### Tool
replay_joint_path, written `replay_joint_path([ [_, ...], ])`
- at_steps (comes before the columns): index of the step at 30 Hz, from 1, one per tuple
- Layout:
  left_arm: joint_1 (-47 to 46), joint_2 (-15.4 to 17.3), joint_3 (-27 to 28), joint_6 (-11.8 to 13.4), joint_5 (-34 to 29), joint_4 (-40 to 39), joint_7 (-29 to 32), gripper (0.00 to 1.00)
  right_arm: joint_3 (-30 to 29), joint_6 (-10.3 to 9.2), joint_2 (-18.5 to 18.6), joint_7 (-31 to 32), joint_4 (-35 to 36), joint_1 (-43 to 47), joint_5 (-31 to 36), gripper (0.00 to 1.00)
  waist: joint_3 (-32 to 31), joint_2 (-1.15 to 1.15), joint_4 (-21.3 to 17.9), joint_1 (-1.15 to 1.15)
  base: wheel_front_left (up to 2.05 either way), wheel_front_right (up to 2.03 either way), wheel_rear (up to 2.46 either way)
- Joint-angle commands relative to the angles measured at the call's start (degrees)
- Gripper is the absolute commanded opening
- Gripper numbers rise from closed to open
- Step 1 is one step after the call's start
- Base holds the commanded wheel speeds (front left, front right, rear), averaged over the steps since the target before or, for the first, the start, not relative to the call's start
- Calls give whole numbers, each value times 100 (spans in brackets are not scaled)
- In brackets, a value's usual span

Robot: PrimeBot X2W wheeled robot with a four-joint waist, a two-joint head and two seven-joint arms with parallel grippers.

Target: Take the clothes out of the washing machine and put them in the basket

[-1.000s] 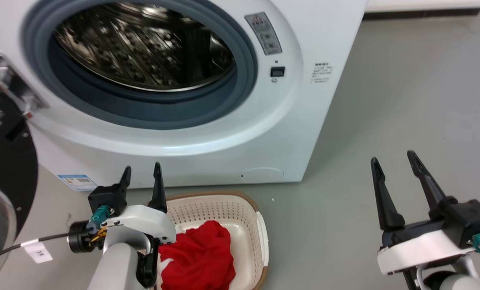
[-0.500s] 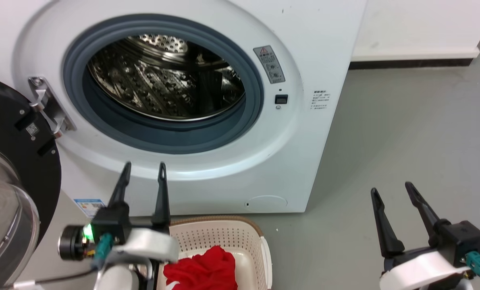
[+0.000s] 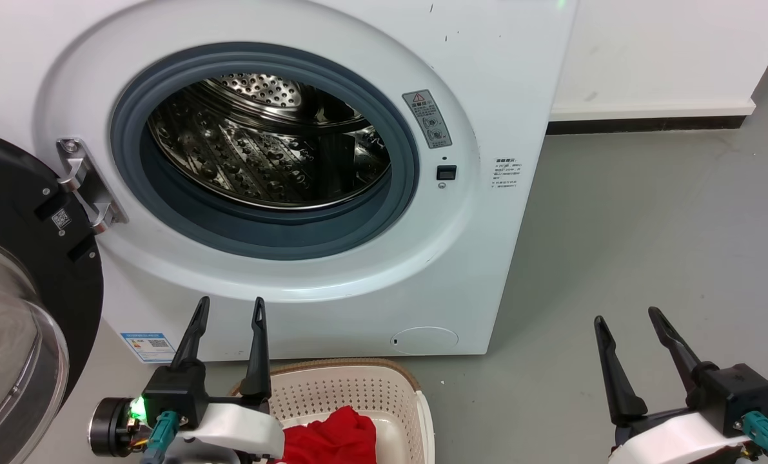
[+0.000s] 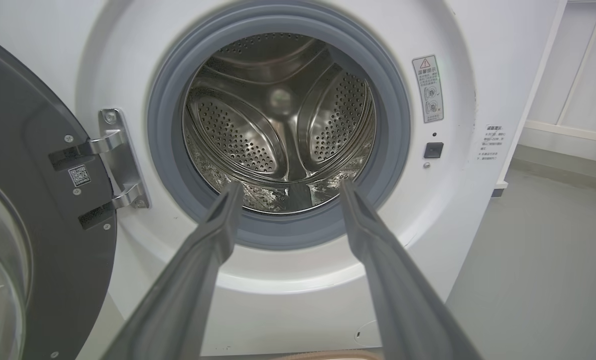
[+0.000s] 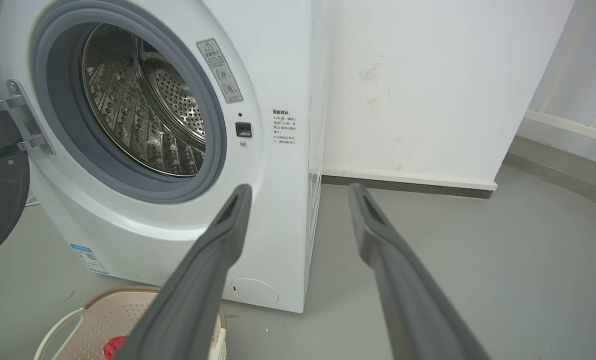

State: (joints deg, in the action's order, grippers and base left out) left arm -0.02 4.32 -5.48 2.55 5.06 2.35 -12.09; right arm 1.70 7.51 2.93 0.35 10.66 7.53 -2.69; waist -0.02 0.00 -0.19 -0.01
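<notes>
Clothes point(image 3: 335, 435): red, lying in the basket point(image 3: 387, 396) at the foot of the washing machine point(image 3: 487, 77); drum point(image 3: 274, 154) shows bare steel, so probably only a check of its hidden lower front remains. Left hand point(image 3: 230, 304), right hand point(image 3: 625, 316): fingers apart, empty. Open door point(image 3: 9, 212) at left leaves the left arm's way to the drum free.

Head view looks down on washing machine point(image 3: 332, 283), wrist views share it

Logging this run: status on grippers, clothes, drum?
Left gripper open, right gripper open, both empty. Clothes in basket; drum looks empty. Door open, nothing blocking.
</notes>
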Motion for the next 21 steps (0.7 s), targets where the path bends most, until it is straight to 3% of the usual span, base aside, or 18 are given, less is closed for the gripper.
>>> replay_joint_path([
  [1, 81, 6, -8, 24, 26, -33, 32, 100, 25, -4, -10, -14, 11, 51, 10, 100, -1, 0, 8, 1, 0, 0, 0],
  [20, 125, 91, -29, 97, 117, -80, 108, 100, 106, -4, -10, -30, -18, 78, -13, 100, -27, 0, 20, 1, 0, 0, 0],
  [21, 85, 66, -10, 90, 125, -37, 91, 0, 101, 1, 1, -7, -23, 5, -24, 0, -29, 0, 20, 1, 0, 0, 0],
])
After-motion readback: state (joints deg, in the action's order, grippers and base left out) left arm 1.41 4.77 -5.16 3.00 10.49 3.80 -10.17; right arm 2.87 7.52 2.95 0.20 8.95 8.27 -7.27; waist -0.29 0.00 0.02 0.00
